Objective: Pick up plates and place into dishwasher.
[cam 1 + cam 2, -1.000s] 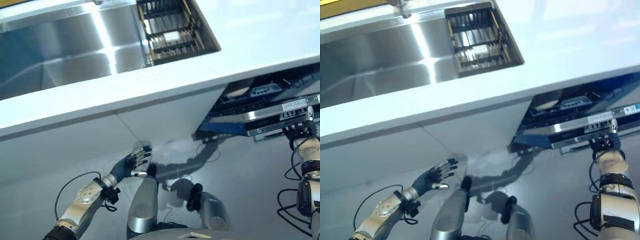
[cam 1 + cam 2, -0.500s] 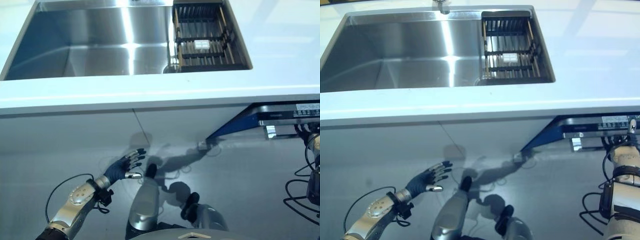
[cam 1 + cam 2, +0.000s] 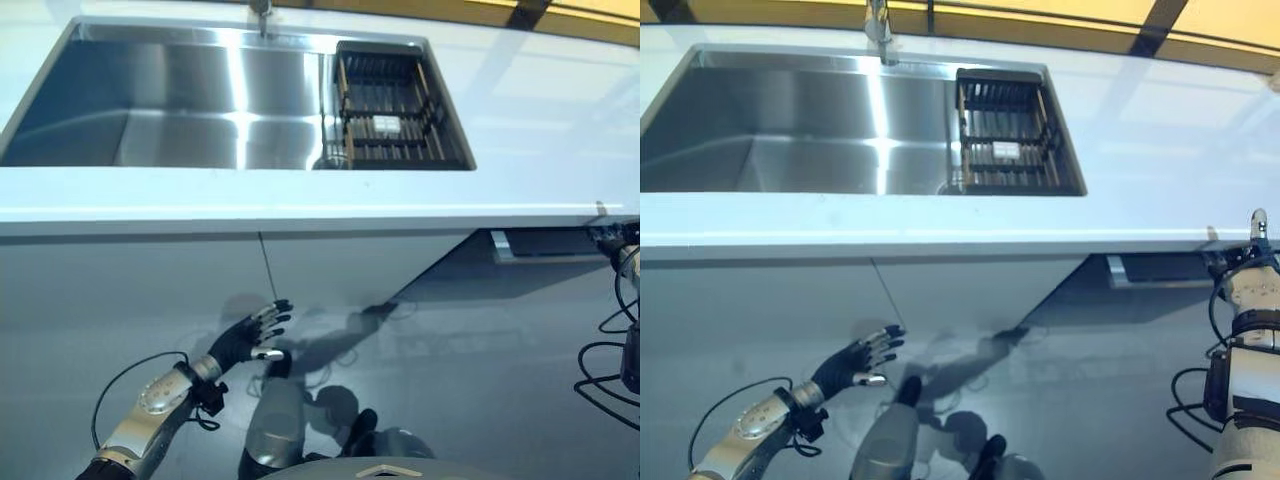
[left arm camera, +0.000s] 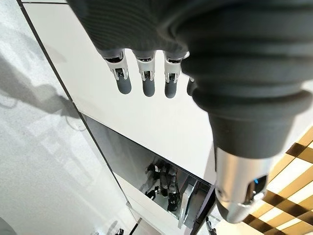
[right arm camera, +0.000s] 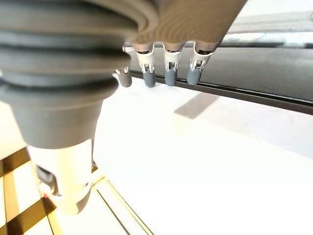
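Under the white table (image 3: 300, 205) in the left eye view, the dishwasher door (image 3: 545, 243) sits almost shut, and no plate is visible, so the job looks to be shutting it. Right eye view: the right hand (image 3: 1252, 270) at that door's top edge, the left hand (image 3: 855, 360) hanging low, fingers spread. Both wrist views show straight fingers holding nothing.

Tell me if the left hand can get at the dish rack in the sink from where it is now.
Probably not: the left hand hangs open low before the cabinet front, and the countertop edge juts out between it and the dish rack.
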Motion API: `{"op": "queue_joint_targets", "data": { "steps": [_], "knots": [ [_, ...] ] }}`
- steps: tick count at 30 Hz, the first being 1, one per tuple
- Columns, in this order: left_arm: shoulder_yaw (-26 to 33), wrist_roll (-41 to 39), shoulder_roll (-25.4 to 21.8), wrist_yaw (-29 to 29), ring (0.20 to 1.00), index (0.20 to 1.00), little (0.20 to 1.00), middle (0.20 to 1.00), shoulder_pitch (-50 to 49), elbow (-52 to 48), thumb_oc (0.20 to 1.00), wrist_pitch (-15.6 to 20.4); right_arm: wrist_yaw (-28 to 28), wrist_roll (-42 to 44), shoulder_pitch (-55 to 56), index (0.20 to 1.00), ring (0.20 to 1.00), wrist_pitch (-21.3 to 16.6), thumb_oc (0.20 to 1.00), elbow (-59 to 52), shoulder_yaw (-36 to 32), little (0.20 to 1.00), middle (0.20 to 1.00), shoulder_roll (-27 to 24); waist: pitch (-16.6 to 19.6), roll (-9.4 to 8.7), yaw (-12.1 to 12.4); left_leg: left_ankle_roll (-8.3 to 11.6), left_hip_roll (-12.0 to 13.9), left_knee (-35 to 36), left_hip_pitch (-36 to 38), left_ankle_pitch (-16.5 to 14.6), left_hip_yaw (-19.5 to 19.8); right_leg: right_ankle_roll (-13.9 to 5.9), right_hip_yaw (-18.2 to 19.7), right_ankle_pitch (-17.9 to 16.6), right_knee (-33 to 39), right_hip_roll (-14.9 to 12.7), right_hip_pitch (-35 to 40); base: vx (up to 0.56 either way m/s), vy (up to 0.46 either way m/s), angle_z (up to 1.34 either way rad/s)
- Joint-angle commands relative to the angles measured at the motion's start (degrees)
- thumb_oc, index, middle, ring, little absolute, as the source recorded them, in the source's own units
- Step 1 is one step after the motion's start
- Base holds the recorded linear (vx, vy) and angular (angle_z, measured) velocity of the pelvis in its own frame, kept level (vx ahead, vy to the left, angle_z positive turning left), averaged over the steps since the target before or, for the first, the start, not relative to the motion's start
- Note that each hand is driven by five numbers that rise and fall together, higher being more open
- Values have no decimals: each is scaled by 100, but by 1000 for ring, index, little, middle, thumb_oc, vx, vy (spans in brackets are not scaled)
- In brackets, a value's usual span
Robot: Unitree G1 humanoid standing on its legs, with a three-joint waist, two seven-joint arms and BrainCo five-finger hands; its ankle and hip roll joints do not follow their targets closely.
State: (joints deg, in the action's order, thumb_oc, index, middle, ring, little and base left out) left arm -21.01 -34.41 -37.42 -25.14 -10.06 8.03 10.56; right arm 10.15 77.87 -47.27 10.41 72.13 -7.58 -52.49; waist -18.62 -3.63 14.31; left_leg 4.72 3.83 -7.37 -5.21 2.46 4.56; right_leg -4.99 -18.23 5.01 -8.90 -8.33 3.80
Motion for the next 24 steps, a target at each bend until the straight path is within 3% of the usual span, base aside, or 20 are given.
{"op": "queue_joint_targets", "data": {
  "steps": [1, 7, 15, 19, 24],
  "knots": [
    [52, 159, 42, -92, 1000, 1000, 1000, 1000, -459, -210, 1000, 321, -1045, -286, -1243, 1000, 1000, -735, 1000, -1391, 787, 1000, 1000, -1016, 1052, -293, -75, -216, 28, 19, 164, -623, -472, -257, 117, -248, 92, -257, -72, 18, 75, -13],
    [124, 150, 83, -90, 1000, 1000, 1000, 1000, -488, -82, 1000, 456, -1257, -473, -1298, 1000, 1000, -696, 1000, -1392, 874, 1000, 1000, -1359, 1197, -284, -241, -302, -48, 115, 317, -684, -631, -323, 198, -365, 129, -319, -68, -5, 46, -16],
    [228, 0, 219, 18, 1000, 1000, 1000, 1000, -471, 3, 1000, 749, -867, -1109, -582, 1000, 1000, -1388, 1000, -2040, 508, 1000, 1000, -1453, 1263, -222, -537, -361, -106, 208, 452, -726, -826, -352, 350, -512, 262, -339, -121, -44, 18, -7],
    [331, -173, 384, 64, 1000, 1000, 1000, 1000, -434, 93, 1000, 921, -607, -1259, 131, 1000, 1000, -1670, 1000, -2693, 65, 1000, 1000, -1231, 1275, -165, -709, -380, -106, 201, 510, -771, -944, -366, 444, -544, 229, -331, -208, -34, 18, -24],
    [486, -132, 630, 198, 1000, 1000, 1000, 1000, -379, 173, 1000, 1169, -313, -1872, 1486, 1000, 1000, -2237, 1000, -3958, -633, 1000, 1000, -429, 1270, -81, -900, -403, -97, 225, 553, -772, -1012, -340, 568, -479, 255, -278, -239, -42, -4, -14]
  ]
}}
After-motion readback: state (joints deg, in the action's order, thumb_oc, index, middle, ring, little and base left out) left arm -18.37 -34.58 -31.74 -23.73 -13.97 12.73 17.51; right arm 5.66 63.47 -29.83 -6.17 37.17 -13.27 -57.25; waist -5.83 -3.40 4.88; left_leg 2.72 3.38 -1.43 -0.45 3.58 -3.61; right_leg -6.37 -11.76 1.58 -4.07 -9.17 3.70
